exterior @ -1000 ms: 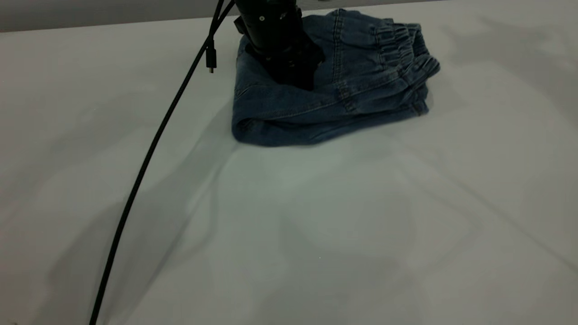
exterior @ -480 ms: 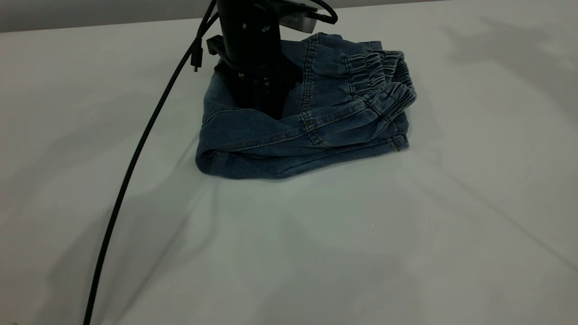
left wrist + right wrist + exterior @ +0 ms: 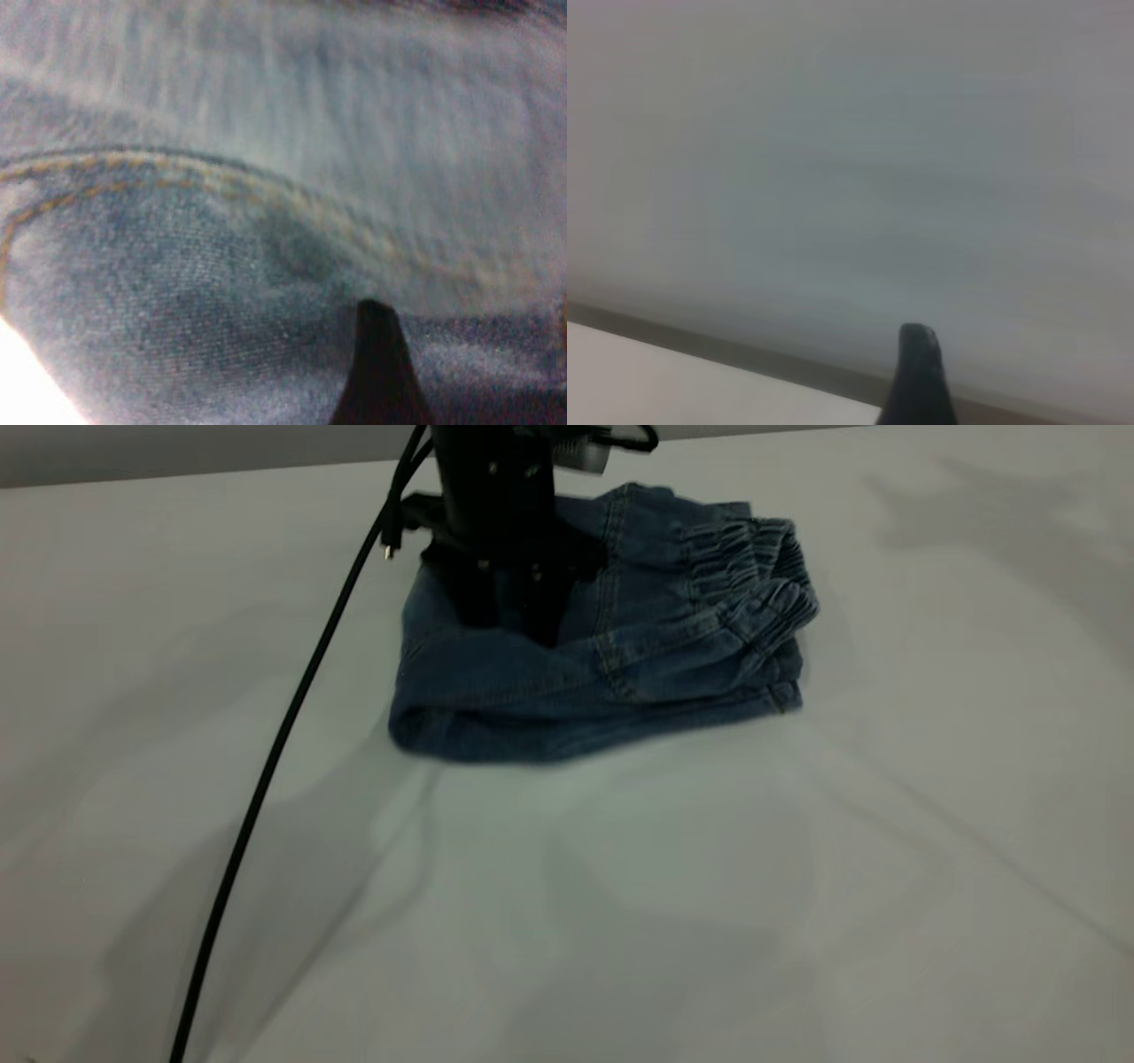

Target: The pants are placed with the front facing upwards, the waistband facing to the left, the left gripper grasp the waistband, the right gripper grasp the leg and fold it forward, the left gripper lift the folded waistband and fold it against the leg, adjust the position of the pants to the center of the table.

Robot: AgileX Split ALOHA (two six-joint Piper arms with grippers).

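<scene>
The folded blue denim pants lie on the white table, towards its far side. The ruched waistband sits on top at the right end of the bundle. My left gripper points straight down over the left half of the pants, open, its tips at the fabric with denim showing between them. The left wrist view is filled with denim and tan stitching, with one black fingertip close to it. Of my right gripper only a black tip shows, over bare table away from the pants.
A black cable hangs from the left arm and runs down across the table's left side to the near edge. Bare white tabletop lies in front of and on both sides of the pants.
The left gripper dragged the pants nearer and to the left, pressing into the fabric. Now it has risen a little and the pants are shifting slightly back toward the far side.
</scene>
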